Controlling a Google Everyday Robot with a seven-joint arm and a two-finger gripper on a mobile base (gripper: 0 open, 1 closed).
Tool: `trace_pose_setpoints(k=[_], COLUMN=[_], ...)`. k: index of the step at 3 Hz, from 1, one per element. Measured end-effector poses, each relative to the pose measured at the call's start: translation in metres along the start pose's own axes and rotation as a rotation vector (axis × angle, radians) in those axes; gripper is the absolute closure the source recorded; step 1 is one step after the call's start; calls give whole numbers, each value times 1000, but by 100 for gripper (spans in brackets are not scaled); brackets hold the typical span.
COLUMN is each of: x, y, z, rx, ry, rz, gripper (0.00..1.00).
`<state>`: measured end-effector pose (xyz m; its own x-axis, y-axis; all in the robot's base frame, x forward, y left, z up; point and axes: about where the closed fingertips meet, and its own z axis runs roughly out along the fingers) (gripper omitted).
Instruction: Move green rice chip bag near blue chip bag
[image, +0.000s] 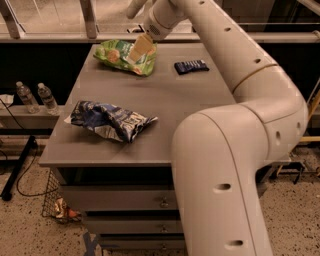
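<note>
The green rice chip bag lies at the far left of the grey table. The blue chip bag, wrinkled with silver foil showing, lies at the near left. The two bags are well apart. My gripper hangs over the far edge of the table, directly above the green bag's right half. It is open and empty. Its tan lower finger overlaps the green bag in view; I cannot tell if it touches. The pale shape at the top edge is a background object.
A small flat dark-blue packet lies at the far right of the table. My arm's large white links fill the right foreground. Two water bottles stand on a low shelf at left. Drawers sit under the table.
</note>
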<state>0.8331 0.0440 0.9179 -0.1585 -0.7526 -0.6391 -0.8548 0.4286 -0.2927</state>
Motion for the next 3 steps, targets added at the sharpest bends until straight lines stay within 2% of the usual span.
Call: trace_pose_setpoints(k=[3], x=[-2], y=[7], z=[55], rx=[-61], ry=[46], rz=[-5], gripper=[0])
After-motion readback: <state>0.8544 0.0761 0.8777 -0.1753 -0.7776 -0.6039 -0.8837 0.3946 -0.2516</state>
